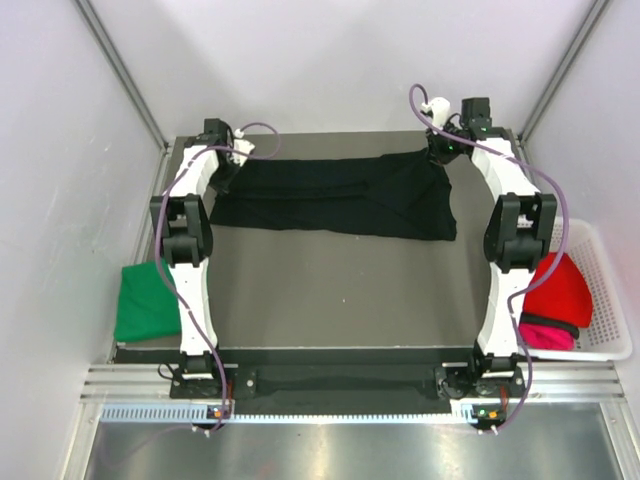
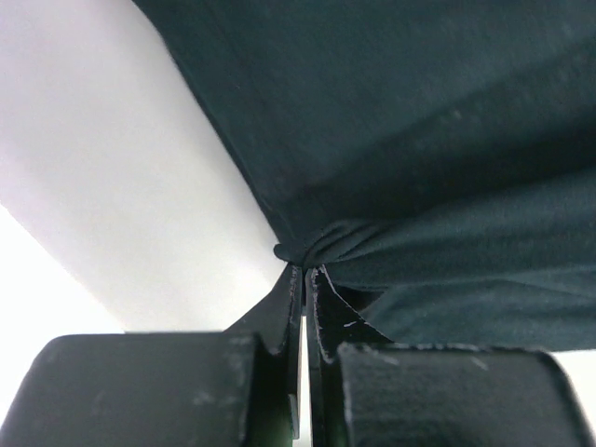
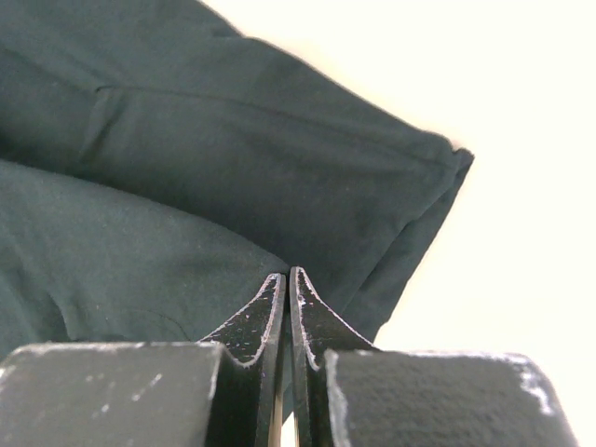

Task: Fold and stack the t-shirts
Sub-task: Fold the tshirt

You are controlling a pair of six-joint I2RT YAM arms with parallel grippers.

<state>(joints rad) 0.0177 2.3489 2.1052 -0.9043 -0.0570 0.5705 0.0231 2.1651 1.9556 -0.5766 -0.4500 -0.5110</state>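
A large black t-shirt [image 1: 340, 195] hangs stretched between both grippers at the far side of the table, its lower part resting on the tabletop. My left gripper [image 1: 228, 160] is shut on its left end; in the left wrist view the pinched cloth [image 2: 307, 247] bunches at the fingertips [image 2: 304, 270]. My right gripper [image 1: 438, 150] is shut on its right end; in the right wrist view the black cloth [image 3: 186, 186] spreads from the closed tips [image 3: 286, 273]. A green t-shirt [image 1: 145, 300] lies on the table's front left corner. Red [image 1: 555, 290] and pink [image 1: 545, 335] t-shirts lie in the basket.
A white mesh basket [image 1: 600, 290] stands at the right of the table. The grey tabletop [image 1: 340, 290] stretches in front of the black shirt. White enclosure walls stand close behind and at both sides.
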